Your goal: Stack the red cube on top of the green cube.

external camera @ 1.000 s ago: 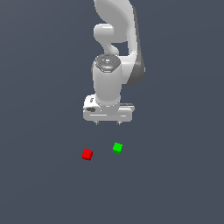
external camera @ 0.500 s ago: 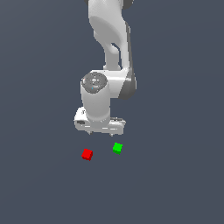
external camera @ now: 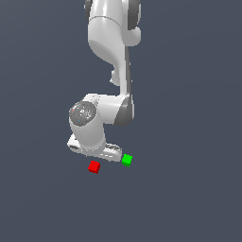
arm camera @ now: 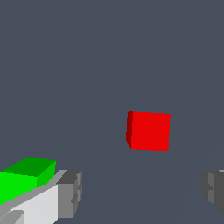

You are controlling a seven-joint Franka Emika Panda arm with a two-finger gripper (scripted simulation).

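Nothing stacked yet. My end effector is spread wide and empty, low over the bench. Red cube sits just ahead of the open fingers, ungrasped. Green cube lies outside one finger. Grasp, lift and place all remain.

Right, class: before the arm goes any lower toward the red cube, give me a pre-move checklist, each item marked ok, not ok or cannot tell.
1. Gripper open, nothing held: ok; wrist view shows fingers wide apart.
2. Red cube lined up between the fingers: ok in the wrist view.
3. Red cube flat on the floor, unobstructed: ok.
4. Green cube apart from the red cube: ok.
5. Finger clear of the green cube: cannot tell; one finger sits close beside it.
6. Height above the red cube: cannot tell.
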